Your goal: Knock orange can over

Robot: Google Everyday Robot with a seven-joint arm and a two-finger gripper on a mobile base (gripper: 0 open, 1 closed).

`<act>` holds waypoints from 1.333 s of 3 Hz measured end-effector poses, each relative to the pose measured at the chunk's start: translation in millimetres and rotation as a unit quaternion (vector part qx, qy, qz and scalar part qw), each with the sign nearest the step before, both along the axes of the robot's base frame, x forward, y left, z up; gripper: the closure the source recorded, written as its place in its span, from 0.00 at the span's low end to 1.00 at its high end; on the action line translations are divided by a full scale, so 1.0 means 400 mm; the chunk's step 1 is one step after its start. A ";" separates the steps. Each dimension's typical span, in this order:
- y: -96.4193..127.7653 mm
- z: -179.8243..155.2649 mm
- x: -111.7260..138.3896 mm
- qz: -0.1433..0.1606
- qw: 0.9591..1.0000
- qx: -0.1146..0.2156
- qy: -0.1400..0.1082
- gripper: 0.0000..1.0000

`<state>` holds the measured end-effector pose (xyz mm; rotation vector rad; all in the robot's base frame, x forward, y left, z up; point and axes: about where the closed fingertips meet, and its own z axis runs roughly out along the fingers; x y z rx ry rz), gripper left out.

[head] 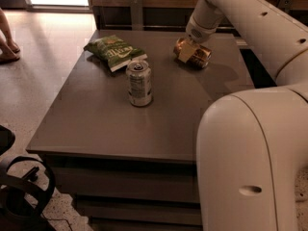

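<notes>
The orange can [200,57] is held at a slant at the far right of the grey table [101,124], with its shiny end facing left. My gripper [186,50] reaches down from the white arm at the upper right. It grips the can around its middle and covers part of it.
A silver-white can with greenish print [139,83] stands upright in the middle of the table. A green chip bag [114,51] lies behind it to the left. My white arm housing [250,153] fills the right foreground. A person's feet [6,47] are at the far left, and a black chair base [21,191] is at the lower left.
</notes>
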<state>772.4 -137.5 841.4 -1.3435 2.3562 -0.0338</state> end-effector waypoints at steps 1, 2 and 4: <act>0.052 -0.048 0.019 0.029 0.999 0.020 0.017 1.00; 0.054 -0.040 0.020 0.031 0.999 0.020 0.018 0.82; 0.056 -0.040 0.021 0.031 0.999 0.020 0.020 0.35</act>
